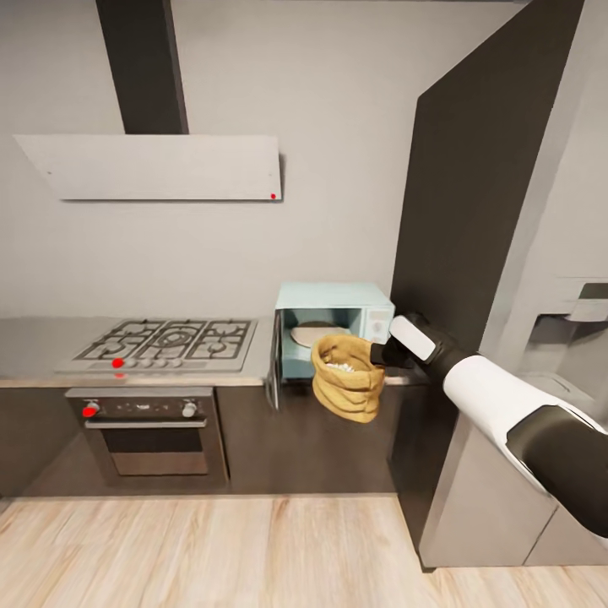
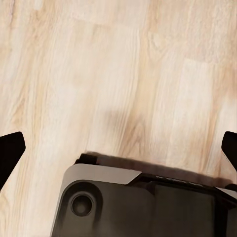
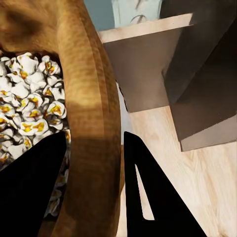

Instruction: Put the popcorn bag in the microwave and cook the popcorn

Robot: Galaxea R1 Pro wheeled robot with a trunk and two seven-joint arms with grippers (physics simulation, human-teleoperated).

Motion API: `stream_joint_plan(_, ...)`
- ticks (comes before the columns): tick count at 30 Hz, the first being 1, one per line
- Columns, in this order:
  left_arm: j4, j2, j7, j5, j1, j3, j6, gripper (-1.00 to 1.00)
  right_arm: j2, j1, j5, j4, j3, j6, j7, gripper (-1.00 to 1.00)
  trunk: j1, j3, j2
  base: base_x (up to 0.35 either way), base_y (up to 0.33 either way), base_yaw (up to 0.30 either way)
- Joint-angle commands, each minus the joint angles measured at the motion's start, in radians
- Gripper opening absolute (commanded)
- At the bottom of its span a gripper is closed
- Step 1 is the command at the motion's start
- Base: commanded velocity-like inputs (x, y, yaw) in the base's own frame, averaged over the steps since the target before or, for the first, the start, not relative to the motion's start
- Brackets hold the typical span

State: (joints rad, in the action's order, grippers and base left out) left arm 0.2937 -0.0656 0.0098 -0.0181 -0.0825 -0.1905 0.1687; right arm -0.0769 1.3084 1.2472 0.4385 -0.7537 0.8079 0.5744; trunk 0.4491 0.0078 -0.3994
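- The crumpled orange-tan paper popcorn bag [image 1: 347, 377] with its rolled rim hung in front of the open, pale mint-blue microwave [image 1: 334, 326].
- Fluffy white popcorn [image 3: 27, 111] filled it.
- The right gripper [image 3: 94, 190] pinched the bag's rim between black fingers [image 3: 150, 197].
- The left gripper's [image 2: 118, 148] dark fingertips [image 2: 9, 150] stood wide apart over pale wood floor [image 2: 123, 74].

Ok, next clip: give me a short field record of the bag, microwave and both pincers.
popcorn bag: held in the air in front of the microwave, outside it
popcorn: white, puffed, inside the bag
microwave: door open, turntable plate bare
right pincer: closed on the bag's rim, one finger inside, one outside
left pincer: open, pointing at the wood floor
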Motion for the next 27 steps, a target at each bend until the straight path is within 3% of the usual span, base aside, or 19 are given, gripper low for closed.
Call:
stream_joint_plan(1,-0.001,0.000,0.001,-0.002,0.000,-0.001,0.003,1.00,-0.001,0.001,0.011,0.002,-0.006,0.001,0.009,-1.00,0.001,0.000,-0.001,0.294,0.000,0.000)
stream_joint_plan(8,-0.001,0.000,0.001,-0.001,0.000,-0.001,0.003,1.00,-0.001,0.002,0.011,0.003,-0.003,0.000,0.009,-1.00,0.001,0.000,-0.001,0.105,0.000,0.000)
stream_joint_plan(20,-0.001,0.001,0.001,-0.002,-0.001,-0.001,0.003,1.00,-0.001,0.002,0.011,0.003,-0.003,-0.001,0.003,-1.00,0.001,0.000,-0.001,0.324,0.074,0.000)
stream_joint_plan(27,-0.001,0.001,0.001,-0.002,0.000,-0.001,0.003,1.00,-0.001,0.001,0.011,0.001,-0.003,-0.008,0.002,-1.00,0.001,0.000,-0.001,0.039,0.010,0.000)
